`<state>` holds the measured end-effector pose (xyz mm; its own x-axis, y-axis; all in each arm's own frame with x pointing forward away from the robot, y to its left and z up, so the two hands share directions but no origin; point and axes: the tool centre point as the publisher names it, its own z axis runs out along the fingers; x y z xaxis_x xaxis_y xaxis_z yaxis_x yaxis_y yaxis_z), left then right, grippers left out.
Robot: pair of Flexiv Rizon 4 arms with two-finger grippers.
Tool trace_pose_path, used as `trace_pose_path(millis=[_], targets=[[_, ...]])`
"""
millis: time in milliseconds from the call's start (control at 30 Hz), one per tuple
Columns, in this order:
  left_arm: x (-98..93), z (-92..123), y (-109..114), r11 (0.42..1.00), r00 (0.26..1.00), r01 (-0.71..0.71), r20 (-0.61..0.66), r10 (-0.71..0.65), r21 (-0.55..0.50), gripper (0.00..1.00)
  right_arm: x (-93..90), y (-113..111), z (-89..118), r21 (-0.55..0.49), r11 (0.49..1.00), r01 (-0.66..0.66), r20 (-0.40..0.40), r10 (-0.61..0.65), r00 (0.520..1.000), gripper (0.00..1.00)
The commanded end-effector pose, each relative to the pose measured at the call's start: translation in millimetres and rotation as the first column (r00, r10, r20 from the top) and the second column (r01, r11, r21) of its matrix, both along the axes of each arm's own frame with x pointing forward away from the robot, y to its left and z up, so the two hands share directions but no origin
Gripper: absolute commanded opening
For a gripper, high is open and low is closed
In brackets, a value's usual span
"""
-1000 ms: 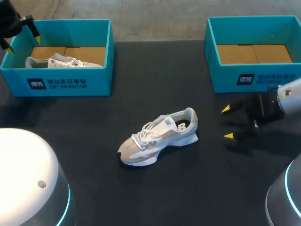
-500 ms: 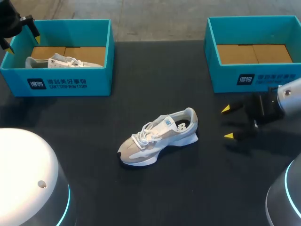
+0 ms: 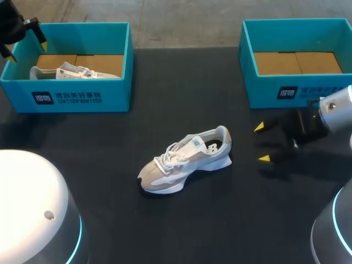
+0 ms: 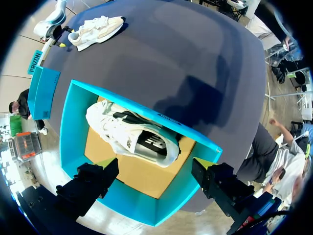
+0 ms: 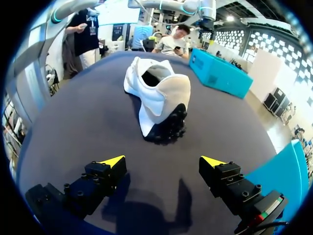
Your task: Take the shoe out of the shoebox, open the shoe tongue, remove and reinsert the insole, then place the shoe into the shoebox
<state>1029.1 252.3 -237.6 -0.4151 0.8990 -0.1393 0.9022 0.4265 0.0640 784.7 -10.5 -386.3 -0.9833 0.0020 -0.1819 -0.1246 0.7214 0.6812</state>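
Two teal shoeboxes stand on the black table (image 3: 192, 220) in the head view: the left shoebox (image 3: 82, 98) in the upper left of the frame and the right shoebox (image 3: 300, 92) in the upper right. The boxed shoe (image 3: 71, 71), white and grey, lies on the brown cardboard floor of the left shoebox. The right shoebox shows only its cardboard floor. The loose shoe (image 3: 187, 159), also white and grey, sits upright on its sole on the table at the centre of the frame, toe toward the lower left and heel toward the right. My right gripper (image 3: 262, 143) hangs just right of that heel, at the right middle of the frame. Its fingers are spread wide, hold nothing and are apart from the shoe. In the right wrist view the loose shoe (image 5: 159, 98) lies ahead of my right gripper (image 5: 163, 161), heel toward me, with bare table between. My left gripper (image 3: 23, 45) is at the upper left corner of the head view, above the left shoebox. In the left wrist view my left gripper (image 4: 155, 164) is likewise wide apart and empty, and the boxed shoe (image 4: 132, 134) lies ahead of it inside the left shoebox (image 4: 68, 122).
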Motion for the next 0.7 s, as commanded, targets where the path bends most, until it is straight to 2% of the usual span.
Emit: trace_pose_path(millis=[33,400,700], targets=[[0.8,0.3,0.3,1.0,1.0,0.001,-0.002,-0.001,0.001,1.0,12.5,15.2,-2.4,-0.02,0.999,-0.025,-0.019,0.025,1.0,1.0],[0.8,0.3,0.3,1.0,1.0,0.001,-0.002,-0.001,0.001,1.0,24.2,41.8,-5.0,-0.042,0.994,-0.101,-0.05,0.099,0.994,1.0],[0.8,0.3,0.3,1.0,1.0,0.001,-0.002,-0.001,0.001,1.0,32.6,55.3,-5.7,-0.062,0.988,-0.145,-0.064,0.141,0.988,1.0]])
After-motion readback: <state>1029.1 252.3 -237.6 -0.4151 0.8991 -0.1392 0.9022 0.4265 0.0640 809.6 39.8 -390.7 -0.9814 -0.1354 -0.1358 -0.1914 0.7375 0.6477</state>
